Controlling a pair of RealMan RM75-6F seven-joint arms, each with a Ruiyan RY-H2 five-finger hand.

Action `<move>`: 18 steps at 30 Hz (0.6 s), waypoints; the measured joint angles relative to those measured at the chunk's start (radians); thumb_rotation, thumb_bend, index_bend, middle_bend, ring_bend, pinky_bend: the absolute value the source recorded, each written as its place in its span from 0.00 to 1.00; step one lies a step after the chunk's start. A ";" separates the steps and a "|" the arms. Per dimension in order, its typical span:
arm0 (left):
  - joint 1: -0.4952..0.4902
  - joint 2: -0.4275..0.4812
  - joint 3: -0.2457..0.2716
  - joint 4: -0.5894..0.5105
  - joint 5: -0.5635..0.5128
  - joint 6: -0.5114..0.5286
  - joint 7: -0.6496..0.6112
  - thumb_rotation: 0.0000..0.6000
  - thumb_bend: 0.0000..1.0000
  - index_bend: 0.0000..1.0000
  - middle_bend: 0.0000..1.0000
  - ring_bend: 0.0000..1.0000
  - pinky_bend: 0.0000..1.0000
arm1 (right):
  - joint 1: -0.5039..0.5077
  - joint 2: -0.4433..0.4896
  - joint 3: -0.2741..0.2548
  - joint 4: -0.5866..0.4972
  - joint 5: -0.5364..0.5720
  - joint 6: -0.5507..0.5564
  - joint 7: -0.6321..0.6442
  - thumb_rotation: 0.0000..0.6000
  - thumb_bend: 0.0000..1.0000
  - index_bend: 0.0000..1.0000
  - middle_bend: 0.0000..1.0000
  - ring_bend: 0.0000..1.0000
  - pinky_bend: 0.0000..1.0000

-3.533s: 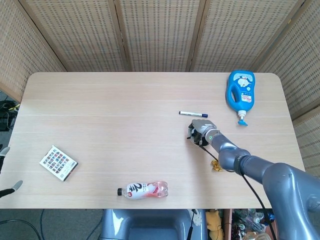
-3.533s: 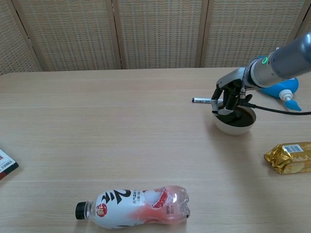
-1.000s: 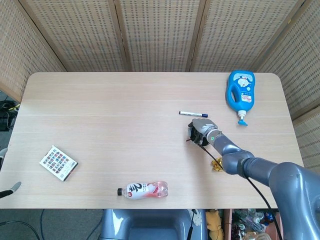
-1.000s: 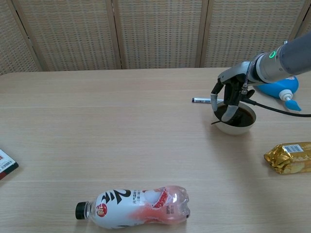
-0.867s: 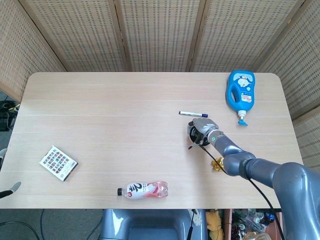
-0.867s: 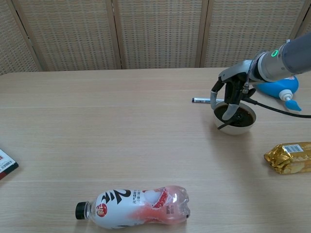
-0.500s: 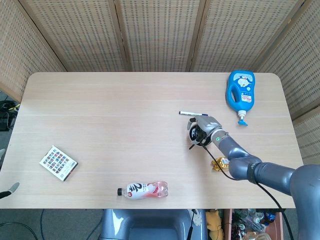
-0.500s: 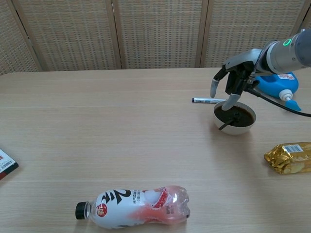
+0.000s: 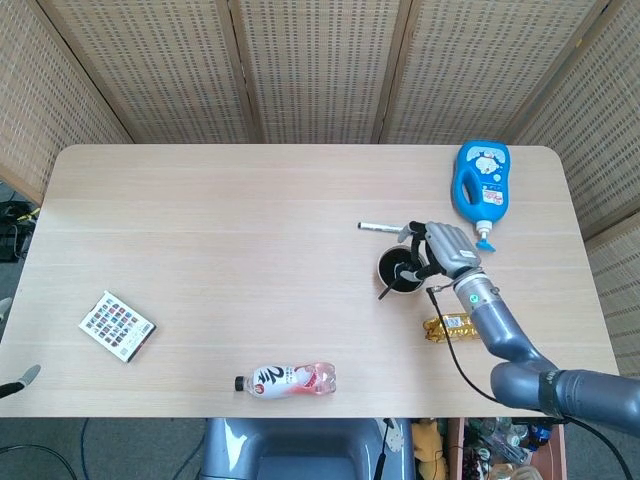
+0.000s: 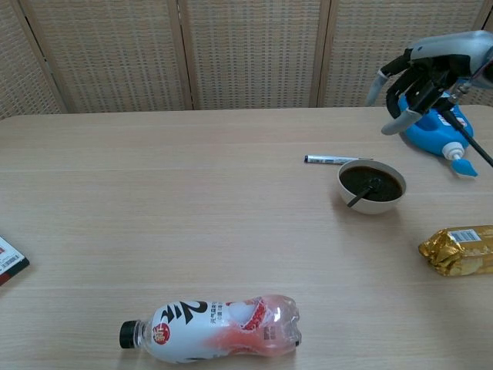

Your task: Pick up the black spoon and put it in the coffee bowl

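Right hand: the right hand [image 10: 420, 81] hangs in the air above the tabletop [image 10: 192, 200], raised over the far right side, fingers [image 10: 391, 123] spread and curved downward with nothing in them. In the head view it [image 9: 445, 245] shows with its fingers overlapping the right side of the bowl.
Left hand: only a tip of the left hand [image 9: 15, 385] shows at the lower left edge of the head view; whether it is open or closed cannot be told.
Spoon: the black spoon [image 10: 360, 194] lies in the bowl, its scoop end down in the dark contents and its handle leaning over the near-left rim. The head view shows the handle [image 9: 388, 288] sticking out past the rim.
Bowl: the coffee bowl [image 10: 372, 187] stands upright on the tabletop, pale outside, dark inside [image 9: 400, 268].
Pen: a marker pen [image 10: 327, 159] lies flat just behind the bowl, on its left side.
Blue bottle: a blue bottle [image 9: 480, 182] lies on its side at the far right, nozzle toward the near edge.
Gold packet: a gold packet [image 10: 456, 249] rests near the right edge, in front of the bowl.
Drink bottle: a clear drink bottle [image 10: 212, 322] lies on its side near the front edge, black cap to the left.
Card box: a small patterned box [image 9: 117, 325] sits flat at the left.
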 measured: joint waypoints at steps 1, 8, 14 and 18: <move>0.000 0.001 0.000 -0.002 0.000 0.000 0.001 1.00 0.18 0.00 0.00 0.00 0.00 | -0.020 0.003 0.002 -0.016 -0.012 0.042 -0.014 1.00 0.18 0.42 0.58 0.64 0.83; 0.004 0.002 -0.002 -0.009 0.000 0.009 0.009 1.00 0.18 0.00 0.00 0.00 0.00 | -0.132 -0.014 0.005 -0.068 -0.100 0.298 -0.125 1.00 0.21 0.42 0.43 0.43 0.66; 0.005 -0.003 -0.003 -0.009 0.007 0.018 0.011 1.00 0.18 0.00 0.00 0.00 0.00 | -0.263 -0.037 -0.010 -0.101 -0.243 0.491 -0.224 1.00 0.21 0.35 0.29 0.23 0.38; 0.006 -0.006 -0.004 -0.007 0.011 0.026 0.014 1.00 0.18 0.00 0.00 0.00 0.00 | -0.341 -0.044 -0.039 -0.108 -0.335 0.578 -0.267 1.00 0.21 0.31 0.21 0.13 0.22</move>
